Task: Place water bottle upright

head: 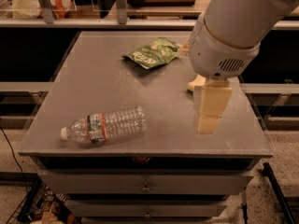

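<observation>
Camera view: one water bottle (105, 126) lies on its side at the near left of the grey tabletop (93, 78), with its white cap pointing left. One green packet (152, 52) lies far, near the middle. One yellow sponge (196, 84) peeks out behind the arm (233, 27). The claw (207, 125) hangs over the near right of the tabletop, well apart from the bottle. The claw is fully open and grips nothing.
</observation>
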### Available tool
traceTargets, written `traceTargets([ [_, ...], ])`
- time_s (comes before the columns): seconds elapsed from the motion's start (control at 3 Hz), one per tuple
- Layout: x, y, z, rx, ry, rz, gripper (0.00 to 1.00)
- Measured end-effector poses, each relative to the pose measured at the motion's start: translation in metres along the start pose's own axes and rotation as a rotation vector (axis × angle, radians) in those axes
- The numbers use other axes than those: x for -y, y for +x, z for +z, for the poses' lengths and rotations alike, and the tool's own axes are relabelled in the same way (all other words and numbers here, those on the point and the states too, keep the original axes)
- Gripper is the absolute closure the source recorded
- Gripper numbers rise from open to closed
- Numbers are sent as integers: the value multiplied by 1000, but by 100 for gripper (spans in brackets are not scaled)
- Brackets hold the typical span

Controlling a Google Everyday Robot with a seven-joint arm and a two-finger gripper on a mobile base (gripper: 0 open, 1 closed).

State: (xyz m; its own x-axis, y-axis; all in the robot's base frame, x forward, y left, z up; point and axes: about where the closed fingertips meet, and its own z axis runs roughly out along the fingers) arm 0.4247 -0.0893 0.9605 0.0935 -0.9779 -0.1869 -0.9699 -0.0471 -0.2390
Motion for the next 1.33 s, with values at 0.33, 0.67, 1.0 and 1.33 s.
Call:
traceTargets([
  [0.33, 0, 0, 0, 0, 0, 0, 0],
  [0.67, 12, -35, 16, 9, 1, -75, 0],
  [1.0, 17, -76, 36, -5, -13, -159, 0],
  [1.33, 14, -106, 56, -43, -28, -221, 0],
])
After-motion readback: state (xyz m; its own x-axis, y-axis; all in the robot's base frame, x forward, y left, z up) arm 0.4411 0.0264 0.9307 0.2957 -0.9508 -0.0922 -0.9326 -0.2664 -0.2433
